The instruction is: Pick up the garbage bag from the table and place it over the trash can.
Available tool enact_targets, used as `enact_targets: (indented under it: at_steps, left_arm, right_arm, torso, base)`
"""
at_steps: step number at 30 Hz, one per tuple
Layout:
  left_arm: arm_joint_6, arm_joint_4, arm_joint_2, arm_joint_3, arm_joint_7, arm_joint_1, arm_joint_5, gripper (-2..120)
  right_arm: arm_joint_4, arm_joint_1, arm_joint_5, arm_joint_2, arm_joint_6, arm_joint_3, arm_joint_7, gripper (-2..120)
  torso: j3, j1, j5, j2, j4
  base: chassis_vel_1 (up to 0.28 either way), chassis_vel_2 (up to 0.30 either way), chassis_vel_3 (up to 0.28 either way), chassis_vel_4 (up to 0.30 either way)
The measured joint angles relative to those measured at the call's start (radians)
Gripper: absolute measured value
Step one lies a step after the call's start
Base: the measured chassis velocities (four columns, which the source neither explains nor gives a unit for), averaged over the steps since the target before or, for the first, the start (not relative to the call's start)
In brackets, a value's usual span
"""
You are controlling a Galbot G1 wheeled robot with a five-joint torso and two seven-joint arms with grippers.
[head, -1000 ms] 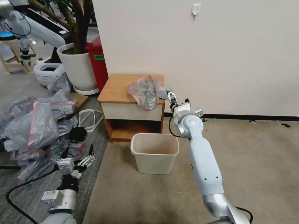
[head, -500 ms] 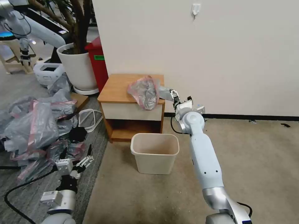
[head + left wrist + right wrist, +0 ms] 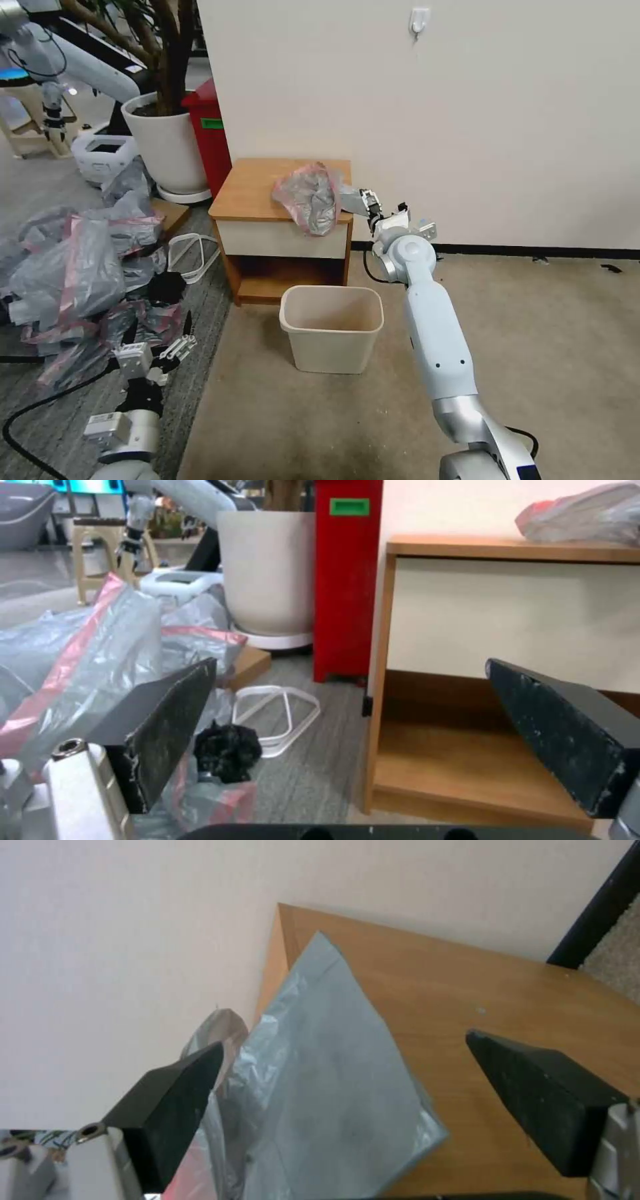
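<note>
The right gripper (image 3: 365, 200) hung wide open and empty at the right edge of the table (image 3: 257, 187), a corner of the garbage bag (image 3: 310, 197) between its fingers; closing there might catch only thin film, which could slip.

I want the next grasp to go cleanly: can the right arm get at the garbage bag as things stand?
Probably yes: the right pincer is open at the table's right edge, a grey flap of the garbage bag between its fingers, nothing in between.
</note>
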Motion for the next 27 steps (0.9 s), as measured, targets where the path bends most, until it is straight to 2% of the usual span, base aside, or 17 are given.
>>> enact_targets:
  at_steps: [6,19,21,26,27]
  left_arm:
    - [0.001,0.003,0.003,0.001,0.000,-0.005,0.000,100]
    - [0.003,0.004,0.007,-0.003,0.000,-0.003,-0.001,100]
    - [0.003,0.006,0.007,-0.002,0.000,-0.004,-0.001,100]
    - [0.004,0.009,0.006,-0.002,0.000,-0.006,-0.001,100]
    - [0.004,0.009,0.006,-0.002,0.000,-0.006,-0.001,100]
  right_arm:
    - [-0.002,0.003,0.021,0.000,-0.029,-0.003,0.006,91]
    - [-0.029,0.022,0.024,0.000,-0.031,-0.001,0.005,84]
    - [-0.030,0.024,0.024,0.000,-0.030,-0.001,0.004,77]
    - [-0.030,0.025,0.023,0.000,-0.030,-0.001,0.004,68]
    - [-0.030,0.026,0.024,0.000,-0.030,-0.002,0.004,61]
  torso:
    - [0.000,0.000,0.0000,0.000,0.0000]
    - [0.000,0.000,0.0000,0.000,0.0001]
    - [0.000,0.000,0.0000,0.000,0.0001]
    - [0.000,0.000,0.0000,0.000,0.0000]
    - [0.000,0.000,0.0000,0.000,0.0000]
  base:
    - [0.000,0.000,0.000,0.000]
    - [0.000,0.000,0.000,0.000]
    - [0.000,0.000,0.000,0.000]
    - [0.000,0.000,0.000,0.000]
    - [0.000,0.000,0.000,0.000]
